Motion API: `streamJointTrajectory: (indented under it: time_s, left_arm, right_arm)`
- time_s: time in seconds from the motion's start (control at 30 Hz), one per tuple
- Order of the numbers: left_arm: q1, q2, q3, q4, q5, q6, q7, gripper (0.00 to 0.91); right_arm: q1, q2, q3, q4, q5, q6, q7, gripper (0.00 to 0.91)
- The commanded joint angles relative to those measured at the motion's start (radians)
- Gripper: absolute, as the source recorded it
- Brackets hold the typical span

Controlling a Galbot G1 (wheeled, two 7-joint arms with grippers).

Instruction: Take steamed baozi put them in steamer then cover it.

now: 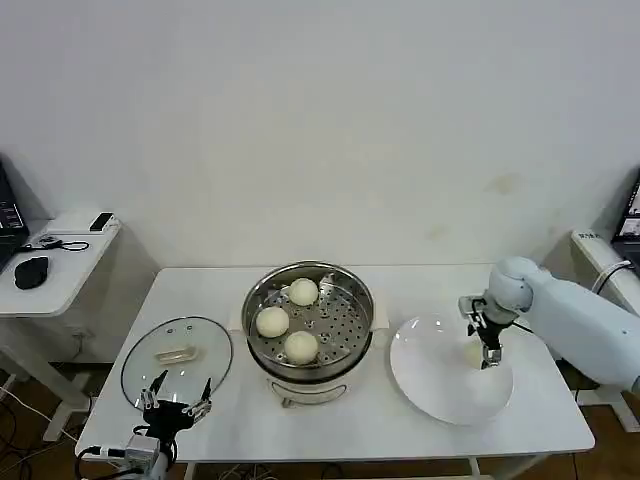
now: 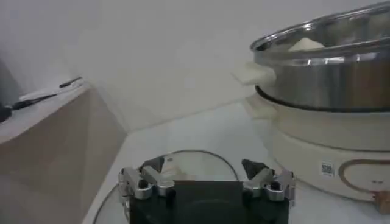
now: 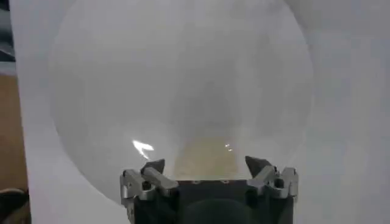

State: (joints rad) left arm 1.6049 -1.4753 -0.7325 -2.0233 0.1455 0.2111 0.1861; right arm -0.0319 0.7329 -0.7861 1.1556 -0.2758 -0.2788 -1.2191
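The steamer [image 1: 355,335] stands mid-table with three baozi on its perforated tray: one at the back [image 1: 303,291], one to the left [image 1: 272,321], one at the front [image 1: 301,346]. A fourth baozi [image 1: 471,353] lies on the white plate [image 1: 420,385] to the right. My right gripper [image 1: 487,352] hangs over it, open, and the pale bun [image 3: 204,149] sits low between the spread fingers of that gripper [image 3: 205,162]. My left gripper [image 1: 175,405] waits open at the table's front left, at the near edge of the glass lid [image 1: 177,355]. The left wrist view shows this gripper [image 2: 204,170], the lid [image 2: 189,159] and the steamer [image 2: 329,73].
The steamer rests on a cream electric base [image 2: 317,146]. The white table [image 1: 400,435] ends just in front of the left gripper. A low side table [image 1: 60,270] with a mouse and small devices stands to the far left. A white wall runs behind.
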Motion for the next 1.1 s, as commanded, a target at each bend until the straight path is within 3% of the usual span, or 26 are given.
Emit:
streamJointTrajectory:
  time_s: [0.03, 0.57, 0.6, 0.63, 0.7, 1.1]
  left_arm:
    - [-0.001, 0.000, -0.001, 0.006, 0.002, -0.002, -0.001, 0.907]
    - [-0.009, 0.000, 0.003, 0.017, 0.001, -0.002, -0.001, 0.907]
    - [-0.009, -0.001, 0.003, 0.017, 0.001, -0.002, -0.001, 0.907]
    - [-0.010, -0.001, 0.003, 0.017, 0.000, -0.002, -0.001, 0.907]
    - [-0.011, -0.001, 0.003, 0.017, 0.001, -0.002, -0.001, 0.907]
    - [-0.019, -0.004, 0.005, 0.024, 0.000, -0.001, -0.001, 0.907]
  right_arm:
    - [-0.027, 0.018, 0.012, -0.050, -0.044, 0.016, 0.009, 0.907]
    - [-0.038, 0.026, 0.022, -0.077, -0.053, 0.020, 0.026, 0.907]
    - [-0.039, 0.027, 0.022, -0.078, -0.050, 0.020, 0.028, 0.877]
    - [-0.038, 0.029, 0.023, -0.079, -0.049, 0.019, 0.028, 0.736]
    - [-0.037, 0.033, 0.022, -0.084, -0.047, 0.019, 0.031, 0.695]
    - [-0.035, 0.032, 0.027, -0.086, -0.029, 0.012, 0.049, 0.675]
